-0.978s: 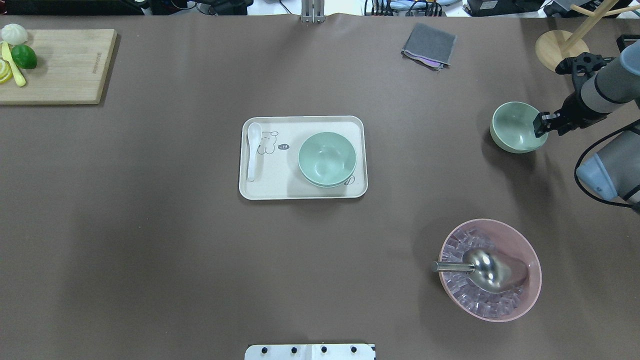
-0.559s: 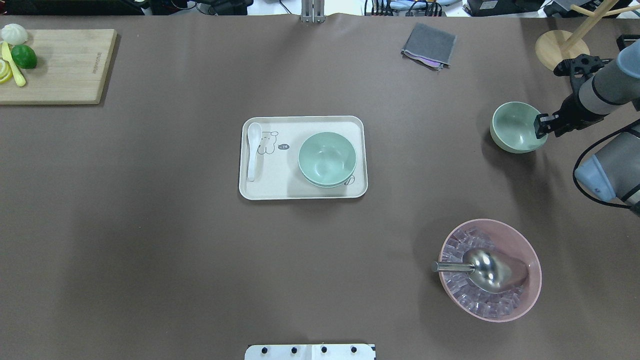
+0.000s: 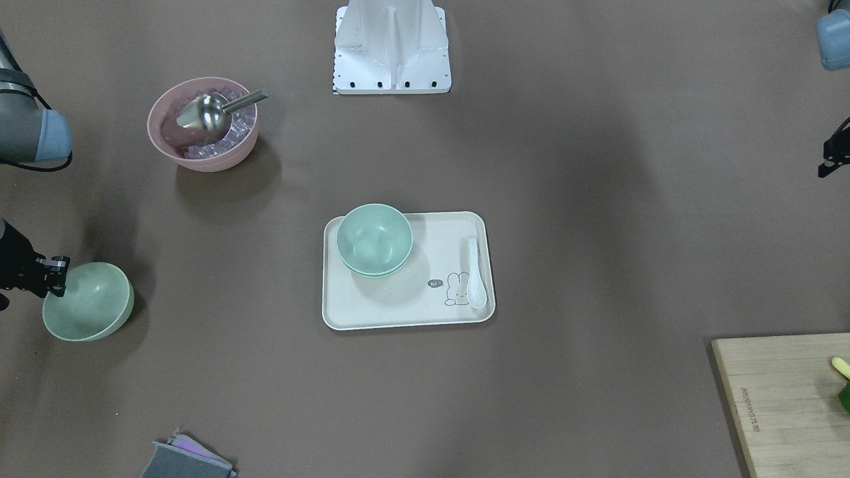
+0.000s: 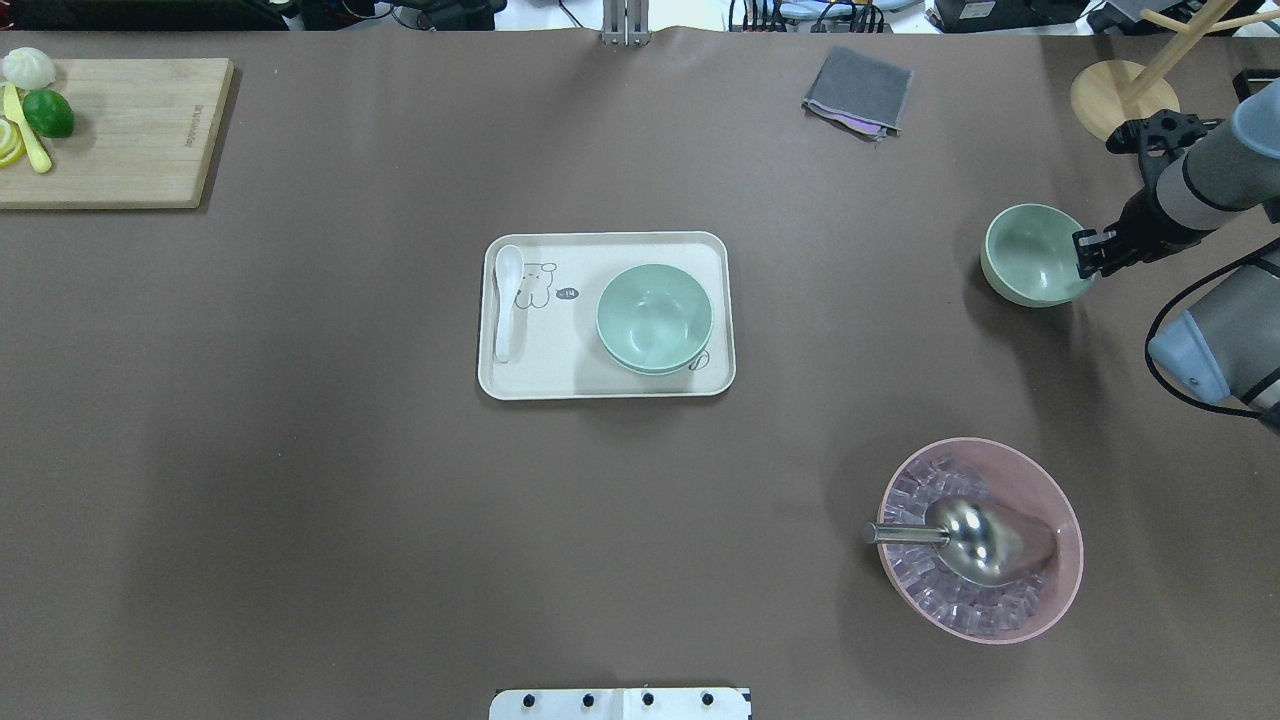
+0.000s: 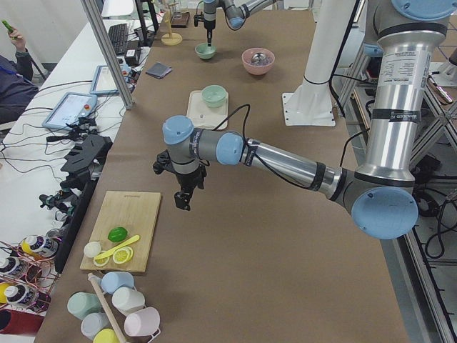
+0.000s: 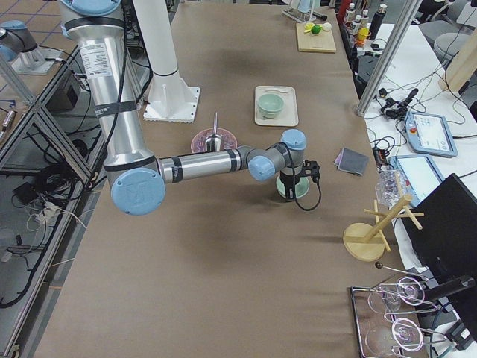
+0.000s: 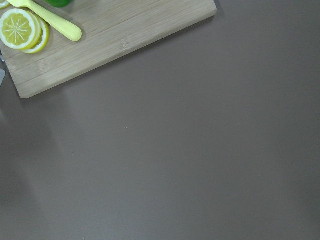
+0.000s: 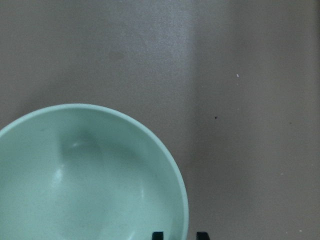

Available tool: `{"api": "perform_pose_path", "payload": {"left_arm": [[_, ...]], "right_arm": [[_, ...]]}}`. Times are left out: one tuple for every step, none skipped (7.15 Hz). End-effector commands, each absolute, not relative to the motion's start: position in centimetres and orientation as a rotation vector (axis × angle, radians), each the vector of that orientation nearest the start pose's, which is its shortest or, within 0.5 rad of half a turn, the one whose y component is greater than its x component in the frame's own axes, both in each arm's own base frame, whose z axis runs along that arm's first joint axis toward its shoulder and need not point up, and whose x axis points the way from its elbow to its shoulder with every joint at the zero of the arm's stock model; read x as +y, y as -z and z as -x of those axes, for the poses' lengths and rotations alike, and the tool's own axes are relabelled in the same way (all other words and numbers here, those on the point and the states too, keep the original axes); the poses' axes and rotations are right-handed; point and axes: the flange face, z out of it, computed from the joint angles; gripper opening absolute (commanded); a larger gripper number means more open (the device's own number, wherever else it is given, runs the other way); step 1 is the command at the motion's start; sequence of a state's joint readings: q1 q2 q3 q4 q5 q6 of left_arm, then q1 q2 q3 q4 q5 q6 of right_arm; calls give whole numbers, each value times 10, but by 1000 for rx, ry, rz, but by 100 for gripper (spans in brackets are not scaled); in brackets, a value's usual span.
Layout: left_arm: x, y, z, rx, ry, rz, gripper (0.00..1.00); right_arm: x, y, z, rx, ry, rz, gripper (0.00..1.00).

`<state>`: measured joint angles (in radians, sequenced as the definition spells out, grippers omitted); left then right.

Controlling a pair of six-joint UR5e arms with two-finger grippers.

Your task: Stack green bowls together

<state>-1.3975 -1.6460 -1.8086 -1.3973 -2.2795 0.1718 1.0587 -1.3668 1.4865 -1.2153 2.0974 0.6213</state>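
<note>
Two pale green bowls sit nested on the right part of a cream tray, also seen in the front view. A third green bowl stands alone on the table at the far right. My right gripper is at its right rim. In the right wrist view its fingertips straddle the rim of this bowl, one inside and one outside, with a gap on each side. My left gripper hangs over bare table near the cutting board; I cannot tell whether it is open or shut.
A pink bowl with ice cubes and a metal scoop stands near right. A white spoon lies on the tray's left. A cutting board with fruit is far left, a grey cloth and a wooden stand far right.
My right gripper has sunk slightly at the lone bowl's right rim. The bowl and everything else have stayed in place.
</note>
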Motion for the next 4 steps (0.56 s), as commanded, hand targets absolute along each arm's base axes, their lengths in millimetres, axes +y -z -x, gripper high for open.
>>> {"api": "perform_pose_path", "payload": {"left_arm": [[-519, -527, -21, 712, -379, -133, 98], [-519, -527, -21, 712, -379, -133, 98], [-519, -527, -21, 712, -379, -133, 98], [-519, -528, -21, 712, -378, -131, 98]], "right_arm": [[-567, -563, 223, -686, 19, -113, 27], [-566, -562, 224, -687, 17, -112, 17], [-568, -558, 225, -690, 6, -113, 0], [-572, -548, 228, -702, 10, -124, 0]]}}
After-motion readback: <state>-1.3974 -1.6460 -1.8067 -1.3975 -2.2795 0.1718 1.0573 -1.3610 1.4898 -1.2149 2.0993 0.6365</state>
